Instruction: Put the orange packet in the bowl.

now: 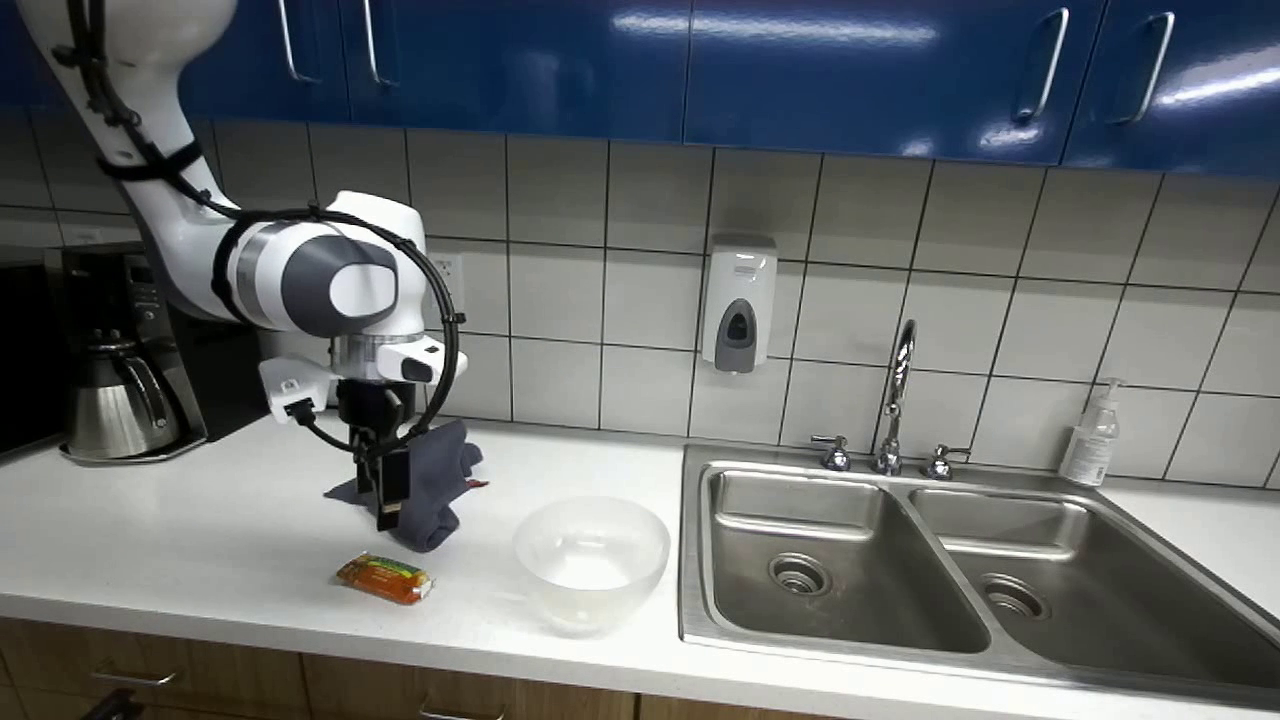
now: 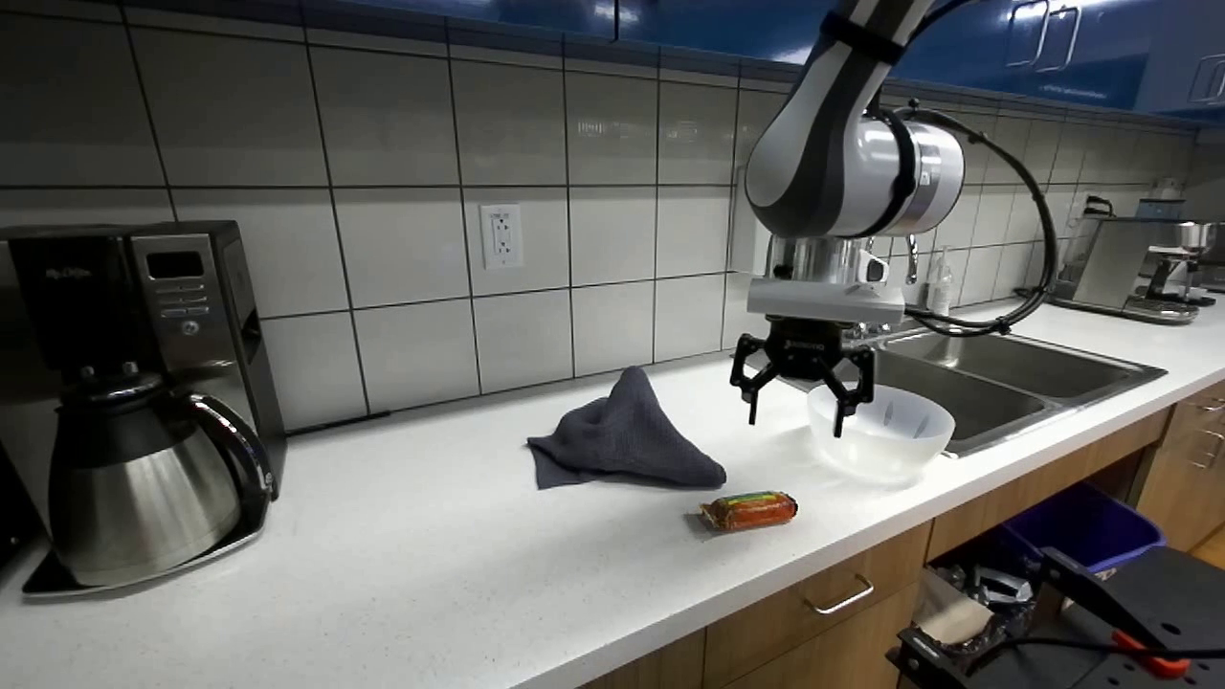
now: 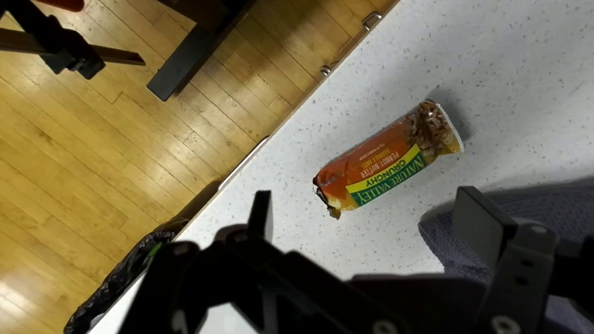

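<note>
Widely spread, empty hand (image 2: 795,428)

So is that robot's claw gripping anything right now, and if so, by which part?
Nothing is held: the gripper hangs open with nothing between its jaws, and the orange packet lies on the counter below.

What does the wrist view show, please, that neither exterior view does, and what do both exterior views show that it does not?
Only the wrist view makes the lettering on the orange packet readable, including "Nature Valley" and "Peanut Butter".

Only the exterior views show the sink, the coffee maker and the blue cabinets. The bowl is plain in both; I cannot tell whether the wrist view catches any of it.

All three share the packet itself, the dark cloth, the counter and the gripper.
</note>
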Available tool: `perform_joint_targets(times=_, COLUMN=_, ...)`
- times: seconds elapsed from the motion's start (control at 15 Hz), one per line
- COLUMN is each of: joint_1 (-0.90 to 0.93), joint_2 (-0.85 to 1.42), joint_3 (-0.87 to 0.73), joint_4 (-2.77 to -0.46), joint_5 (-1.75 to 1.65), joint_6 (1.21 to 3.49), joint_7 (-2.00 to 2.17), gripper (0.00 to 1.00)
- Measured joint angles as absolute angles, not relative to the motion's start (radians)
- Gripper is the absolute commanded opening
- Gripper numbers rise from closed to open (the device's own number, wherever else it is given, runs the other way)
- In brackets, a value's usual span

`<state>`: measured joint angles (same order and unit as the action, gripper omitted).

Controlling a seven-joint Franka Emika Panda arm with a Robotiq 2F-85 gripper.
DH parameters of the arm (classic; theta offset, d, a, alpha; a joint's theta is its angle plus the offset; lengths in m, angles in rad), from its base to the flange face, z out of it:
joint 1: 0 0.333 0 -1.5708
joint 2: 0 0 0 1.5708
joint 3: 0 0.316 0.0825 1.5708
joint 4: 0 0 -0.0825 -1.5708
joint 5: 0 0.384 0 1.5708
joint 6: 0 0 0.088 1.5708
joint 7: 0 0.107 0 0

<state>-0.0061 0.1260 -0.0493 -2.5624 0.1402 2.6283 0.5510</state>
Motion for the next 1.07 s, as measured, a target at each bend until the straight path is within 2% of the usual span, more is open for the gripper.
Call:
perform_joint_targets(times=0.67, joint_1=0.051, joint_2=0.294, joint_3=-0.069, joint_4=-2.559, joint_5=0.160, joint_6=2.862, joint_7=0.728, gripper=1.00)
perform_joint_targets(times=1.07, joint_1=0.073, joint_2=0.396, joint_3=-0.069, joint_4=-2.520, joint_5=0.242, joint_6=2.923, joint_7=0.746, gripper=1.00)
